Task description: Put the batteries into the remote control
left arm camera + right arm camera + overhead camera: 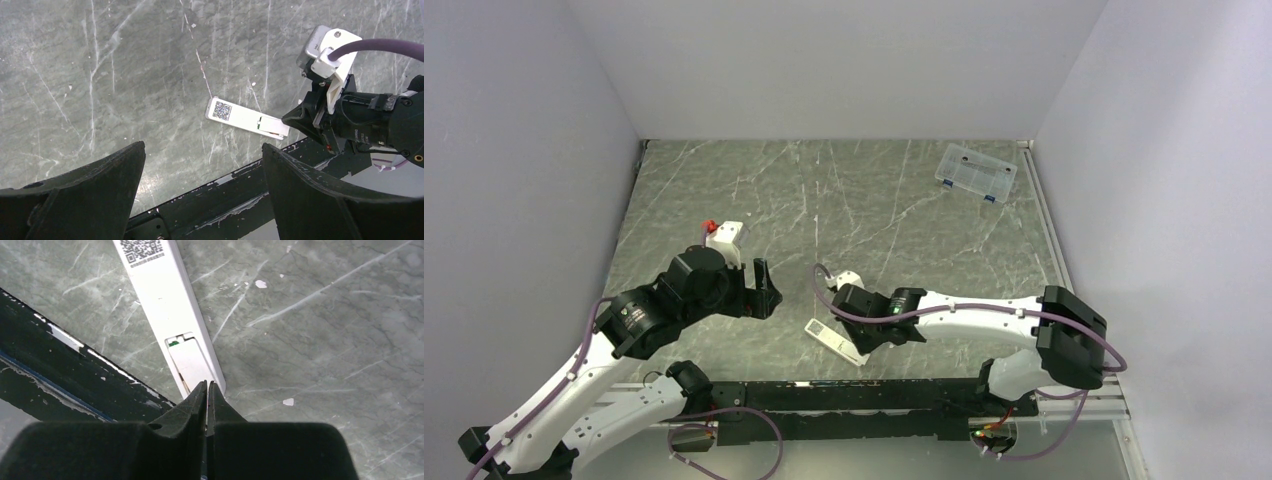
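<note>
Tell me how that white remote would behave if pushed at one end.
Probably stiff: the remote control is a straight, slim plastic bar. Lying flat, it shouldn't roll or tip. Nudged at one end on the smooth table, it would likely slide and pivot.

One white remote control (836, 344) lies at lower centre of the top view, with one QR label (142, 249), one battery cover (190, 362) and one green speck (173, 343) at that cover's edge. One clear compartment box (975, 172) sits at upper right. There are two grippers: the left gripper (764, 290) left of centre and the right gripper (861, 348) at centre.
</note>
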Controlling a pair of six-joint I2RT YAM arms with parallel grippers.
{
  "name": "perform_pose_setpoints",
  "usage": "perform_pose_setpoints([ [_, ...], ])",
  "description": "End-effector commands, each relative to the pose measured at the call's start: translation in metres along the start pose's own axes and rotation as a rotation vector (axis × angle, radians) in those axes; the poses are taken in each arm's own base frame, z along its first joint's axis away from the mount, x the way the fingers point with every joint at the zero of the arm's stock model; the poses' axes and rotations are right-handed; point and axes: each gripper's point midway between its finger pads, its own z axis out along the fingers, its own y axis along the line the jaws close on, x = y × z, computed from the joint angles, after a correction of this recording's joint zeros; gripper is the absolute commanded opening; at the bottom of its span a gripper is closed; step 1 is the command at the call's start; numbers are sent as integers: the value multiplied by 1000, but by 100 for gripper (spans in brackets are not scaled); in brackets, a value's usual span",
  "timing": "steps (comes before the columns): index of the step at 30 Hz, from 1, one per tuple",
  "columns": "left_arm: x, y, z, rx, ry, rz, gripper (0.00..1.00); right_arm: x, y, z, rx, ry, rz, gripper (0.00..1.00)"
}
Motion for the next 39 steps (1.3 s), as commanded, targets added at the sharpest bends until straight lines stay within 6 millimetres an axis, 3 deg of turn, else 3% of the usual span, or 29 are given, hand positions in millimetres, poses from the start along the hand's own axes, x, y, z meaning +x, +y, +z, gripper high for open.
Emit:
perform_pose_setpoints([
  [1, -7, -6, 1, 26, -25, 8, 93, 4, -15, -3, 55, -6, 32, 7],
  [18, -6, -5, 1, 23, -25, 8, 93, 16, -16, 10, 62, 48, 19, 5],
  [39, -7, -5, 0, 23, -27, 7, 93, 10, -4, 9, 10, 43, -2, 4],
])
